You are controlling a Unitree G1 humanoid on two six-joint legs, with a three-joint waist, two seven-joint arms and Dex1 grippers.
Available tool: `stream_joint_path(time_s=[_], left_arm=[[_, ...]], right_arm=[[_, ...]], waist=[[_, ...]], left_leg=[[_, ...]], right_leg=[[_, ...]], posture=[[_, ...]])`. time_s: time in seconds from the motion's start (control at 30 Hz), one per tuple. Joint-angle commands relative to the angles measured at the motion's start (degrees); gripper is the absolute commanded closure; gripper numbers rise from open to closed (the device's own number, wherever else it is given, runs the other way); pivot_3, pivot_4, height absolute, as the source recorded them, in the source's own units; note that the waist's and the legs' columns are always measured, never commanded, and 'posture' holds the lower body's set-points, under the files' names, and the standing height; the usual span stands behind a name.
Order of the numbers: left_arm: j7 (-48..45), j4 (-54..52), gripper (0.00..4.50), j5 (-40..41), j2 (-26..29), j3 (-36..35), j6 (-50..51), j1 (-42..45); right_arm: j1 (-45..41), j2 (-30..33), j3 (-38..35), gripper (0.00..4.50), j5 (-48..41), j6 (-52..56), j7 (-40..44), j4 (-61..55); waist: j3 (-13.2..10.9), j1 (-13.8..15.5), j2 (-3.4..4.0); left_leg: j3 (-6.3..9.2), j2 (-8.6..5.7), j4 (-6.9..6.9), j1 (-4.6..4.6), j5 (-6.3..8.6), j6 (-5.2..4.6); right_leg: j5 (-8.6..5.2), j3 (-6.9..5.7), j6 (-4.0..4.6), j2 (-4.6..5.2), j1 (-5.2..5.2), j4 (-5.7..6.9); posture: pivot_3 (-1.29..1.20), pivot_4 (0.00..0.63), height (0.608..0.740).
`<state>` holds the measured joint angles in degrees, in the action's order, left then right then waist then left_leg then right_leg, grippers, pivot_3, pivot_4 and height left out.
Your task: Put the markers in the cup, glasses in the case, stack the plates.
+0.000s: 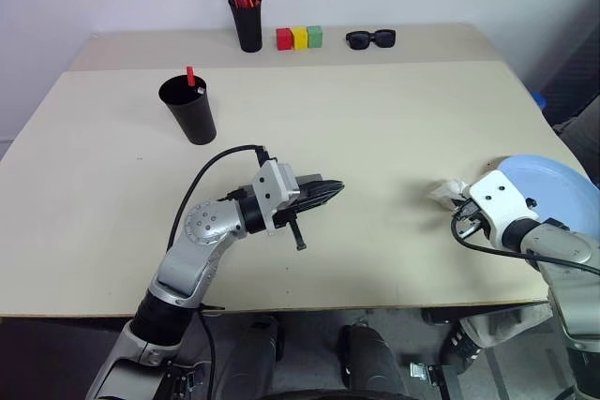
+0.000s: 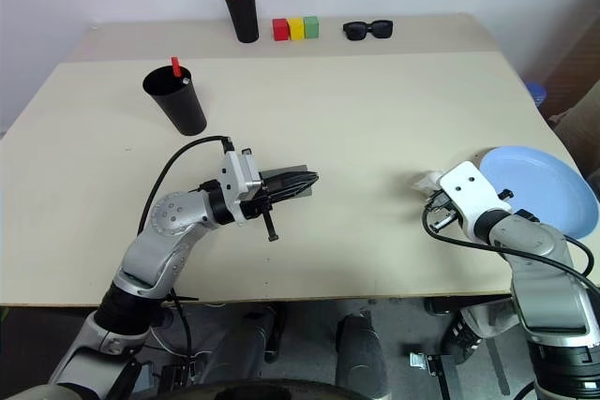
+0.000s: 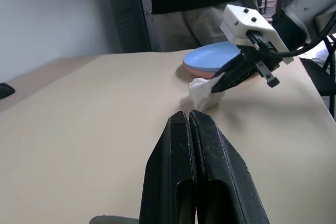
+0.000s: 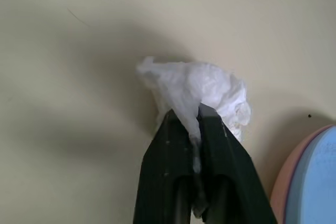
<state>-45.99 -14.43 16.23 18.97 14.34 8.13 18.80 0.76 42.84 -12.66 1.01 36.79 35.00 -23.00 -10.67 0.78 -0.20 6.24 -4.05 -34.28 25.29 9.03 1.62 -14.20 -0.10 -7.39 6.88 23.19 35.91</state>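
A black cup (image 1: 194, 111) stands at the back left of the table with a red marker (image 1: 190, 75) sticking out of it. My left gripper (image 1: 336, 187) hovers over the table's middle, shut with nothing between its fingers (image 3: 178, 145). A flat grey case (image 1: 312, 178) shows partly behind it. My right gripper (image 4: 191, 113) is shut on a crumpled white tissue (image 4: 210, 90) that rests on the table. Just right of it the light blue plate (image 1: 548, 189) lies on top of the salmon pink plate (image 4: 291, 182). The glasses are in view.
Along the far edge stand a black pen holder (image 1: 248, 23) with orange-tipped pens, three coloured blocks (image 1: 299, 38) and black sunglasses (image 1: 370, 38). A person (image 3: 199, 3) stands beyond the table's right side. The plates sit close to the table's right edge.
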Motion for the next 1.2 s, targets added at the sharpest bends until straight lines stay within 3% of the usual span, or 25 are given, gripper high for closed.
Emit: stream_joint_path(time_s=[0.03,0.27,0.37,0.6,0.73,0.97,1.2], left_arm=[[-0.1,-1.4,4.50,0.5,-0.1,-0.7,-0.2,1.2],[-0.4,1.3,4.50,0.7,-0.5,-1.4,-1.0,2.4],[-0.2,2.6,4.50,0.3,-1.0,-1.2,-2.0,2.6],[1.3,4.1,4.50,-1.0,0.1,-3.8,-4.6,1.0],[4.4,5.1,4.50,-2.0,1.8,-8.1,-5.1,0.0],[11.2,4.4,4.50,-2.0,9.2,-22.9,-4.1,-8.2],[13.4,2.4,4.50,-0.4,13.5,-33.1,-2.2,-16.8]], right_arm=[[-0.4,3.3,-6.4,4.48,0.5,1.4,-0.9,-4.1],[-0.2,9.6,-16.3,4.48,2.6,4.9,-3.0,2.7],[0.3,10.4,-15.7,3.56,3.0,3.2,-3.2,6.5],[-3.1,11.3,-12.3,0.11,2.3,-1.7,-2.4,9.3],[-6.7,10.2,-9.5,0.11,-1.3,-5.9,0.8,8.2],[-15.8,1.9,-2.8,0.11,-12.9,-7.8,6.5,6.1],[-24.2,-1.5,1.5,0.11,-17.4,-12.0,11.7,16.6]], waist=[[0.0,0.0,0.00],[0.0,0.0,-0.02],[0.0,0.0,-0.02],[0.0,-0.4,0.06],[0.0,-0.4,0.05],[0.0,-0.9,0.03],[0.0,-0.8,0.00]], left_leg=[[0.00,0.00,0.00,0.00,0.00,0.00],[-0.01,0.00,-0.01,0.01,0.00,0.00],[-0.03,0.00,-0.01,0.00,0.00,0.00],[-0.07,0.01,0.00,-0.03,0.00,-0.02],[-0.06,0.02,0.00,-0.02,0.00,-0.02],[0.08,0.06,0.05,-0.03,0.01,-0.02],[0.18,0.10,0.05,-0.01,0.02,0.00]], right_leg=[[0.00,0.00,0.00,0.00,0.00,0.00],[0.00,-0.01,0.00,0.00,0.00,-0.01],[0.00,-0.01,0.00,0.00,-0.02,-0.02],[0.00,0.00,0.00,0.00,0.00,0.01],[0.00,-0.01,0.00,0.00,0.00,0.01],[0.01,-0.01,-0.02,-0.04,0.03,0.03],[0.01,-0.01,0.01,0.00,0.04,-0.02]], posture=[[0.00,0.150,0.740],[0.00,0.150,0.740],[0.00,0.150,0.740],[0.00,0.150,0.740],[0.00,0.150,0.740],[0.00,0.150,0.740],[0.00,0.150,0.740]])
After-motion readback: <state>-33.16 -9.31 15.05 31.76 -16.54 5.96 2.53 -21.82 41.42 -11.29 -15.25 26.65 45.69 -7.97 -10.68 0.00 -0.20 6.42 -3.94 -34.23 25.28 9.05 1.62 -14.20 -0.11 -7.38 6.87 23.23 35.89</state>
